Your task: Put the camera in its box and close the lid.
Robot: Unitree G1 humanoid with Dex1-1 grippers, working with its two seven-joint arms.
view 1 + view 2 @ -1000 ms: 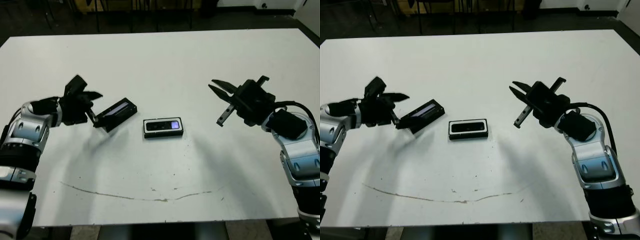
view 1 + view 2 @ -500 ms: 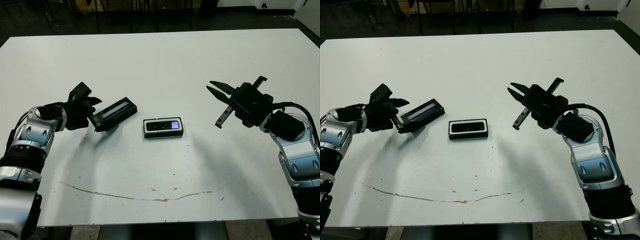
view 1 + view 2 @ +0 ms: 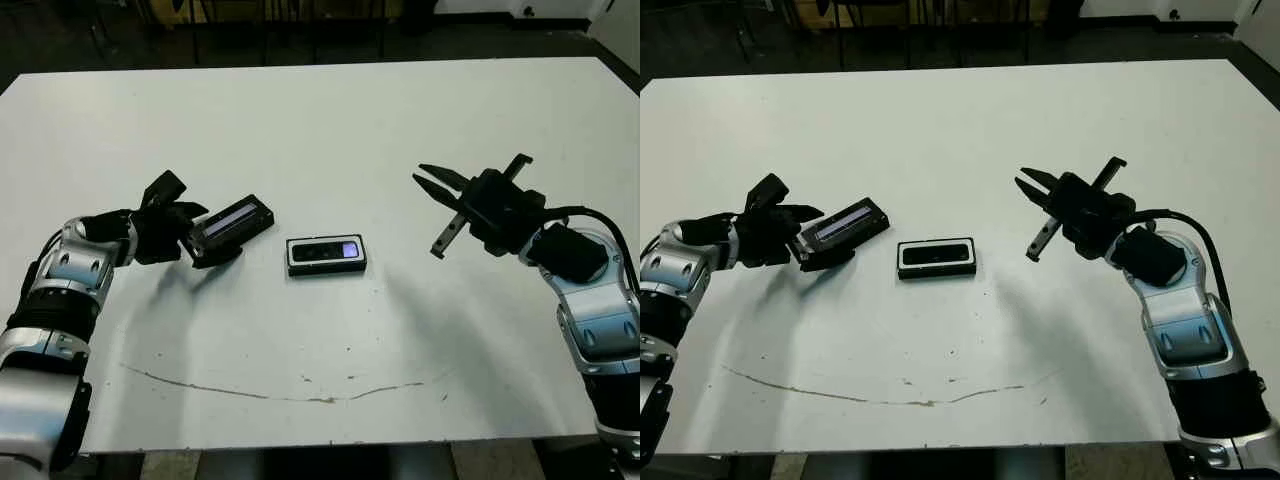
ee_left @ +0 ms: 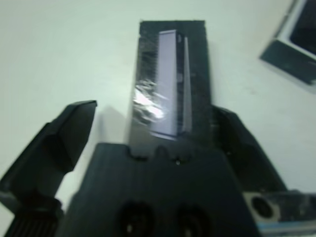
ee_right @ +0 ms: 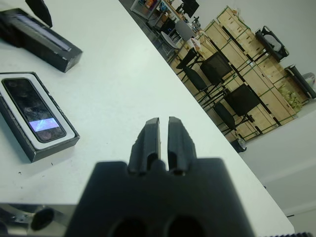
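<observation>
The camera (image 3: 322, 252), a slim black bar with a bluish patch, lies inside the box (image 3: 327, 271), a black tray with white lining at the table's middle. The lid (image 3: 232, 218), black with a grey stripe, rests on the table just left of the box. My left gripper (image 3: 200, 235) stands open around the lid's near end. In the left wrist view one finger (image 4: 64, 133) stands clear of the lid (image 4: 170, 79) with table showing between, while the other lies along its opposite edge. My right gripper (image 3: 432, 178) hovers to the right of the box, shut and holding nothing.
A thin dark scuff line (image 3: 270, 392) runs across the white table (image 3: 330, 120) near its front edge. Chairs and stacked wooden crates (image 5: 232, 44) stand beyond the table's far side.
The lid was tilted up off the table in my left gripper; it now lies lower and flatter, and the left gripper has come down with it. The right arm has barely moved.
</observation>
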